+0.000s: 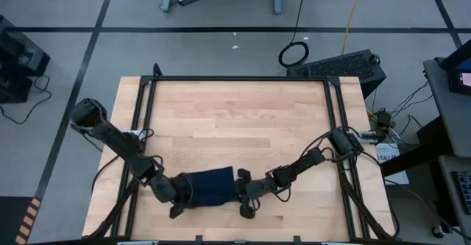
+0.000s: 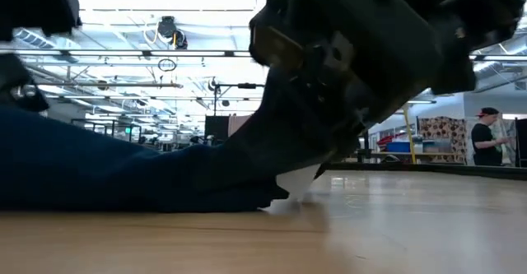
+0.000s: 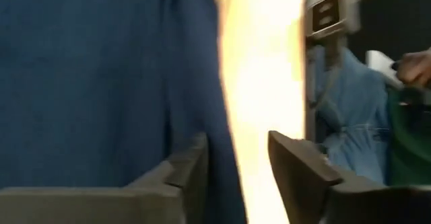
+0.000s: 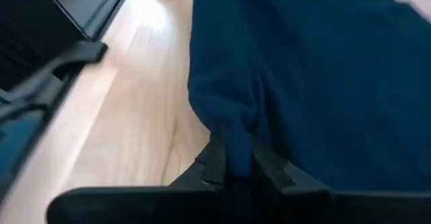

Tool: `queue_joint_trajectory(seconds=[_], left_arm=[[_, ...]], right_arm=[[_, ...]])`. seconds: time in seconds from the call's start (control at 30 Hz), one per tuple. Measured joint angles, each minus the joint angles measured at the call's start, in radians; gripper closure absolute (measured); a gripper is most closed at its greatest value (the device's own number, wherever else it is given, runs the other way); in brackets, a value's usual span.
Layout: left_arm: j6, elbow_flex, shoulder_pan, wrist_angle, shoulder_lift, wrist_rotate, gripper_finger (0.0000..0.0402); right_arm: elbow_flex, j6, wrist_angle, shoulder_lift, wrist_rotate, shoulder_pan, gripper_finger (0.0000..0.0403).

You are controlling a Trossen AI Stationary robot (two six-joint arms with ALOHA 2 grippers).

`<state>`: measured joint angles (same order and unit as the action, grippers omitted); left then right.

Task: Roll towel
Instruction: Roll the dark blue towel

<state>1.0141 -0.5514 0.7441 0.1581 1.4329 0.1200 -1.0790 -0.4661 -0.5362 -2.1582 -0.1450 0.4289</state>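
The navy towel [image 1: 210, 186] lies bunched in a short bundle on the wooden table near its front edge, between my two grippers. My left gripper [image 1: 179, 199] stands at its left end, open; in the left wrist view the towel's edge [image 3: 225, 157] runs down between the two fingers. My right gripper [image 1: 246, 195] is at the towel's right end, shut on it. In the low view a small white tag [image 2: 296, 181] shows under that gripper, at the towel's right end. My left gripper [image 3: 236, 146] has its fingers on either side of the towel's edge; I cannot tell whether they touch the cloth. My right gripper [image 4: 237, 153] pinches a raised fold of the towel [image 4: 232, 133] at its right end between its two fingers. It comes from the table's right, slanting down. The rest of the towel [image 2: 115, 171] rests on the table.
Black frame rails [image 1: 235, 79] run along the table's far, left and right sides. Bare wood [image 1: 235, 120] fills the far half. The front edge is close in front of the towel. A person [image 2: 490, 138] stands far off in the room.
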Motion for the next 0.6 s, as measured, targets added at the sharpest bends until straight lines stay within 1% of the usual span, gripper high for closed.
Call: queue_joint_trajectory(seconds=[0.03,0.07,0.13,0.23,0.3,0.4,0.6], left_arm=[[-0.025,0.000,0.005,0.000,-0.020,0.014,0.0236],[-0.053,0.000,0.014,0.004,-0.037,0.052,0.0225],[-0.132,-0.002,0.040,0.031,-0.052,0.164,0.0208],[-0.285,-0.002,0.086,0.076,-0.046,0.302,0.0198],[-0.322,-0.002,0.116,0.074,-0.035,0.374,0.0197],[-0.347,-0.002,0.153,0.081,0.000,0.419,0.0196],[-0.351,-0.009,0.203,0.076,0.144,0.483,0.0196]], right_arm=[[0.000,-0.024,0.000,0.000,0.025,-0.009,0.0379],[0.000,-0.045,0.001,0.000,0.048,-0.017,0.0379],[0.000,-0.080,0.004,0.001,0.090,-0.033,0.0381],[-0.002,-0.139,0.020,0.003,0.137,-0.058,0.0383],[-0.004,-0.177,0.039,0.005,0.154,-0.070,0.0383],[-0.004,-0.224,0.054,0.006,0.163,-0.083,0.0383],[-0.003,-0.261,0.052,0.005,0.175,-0.089,0.0383]])
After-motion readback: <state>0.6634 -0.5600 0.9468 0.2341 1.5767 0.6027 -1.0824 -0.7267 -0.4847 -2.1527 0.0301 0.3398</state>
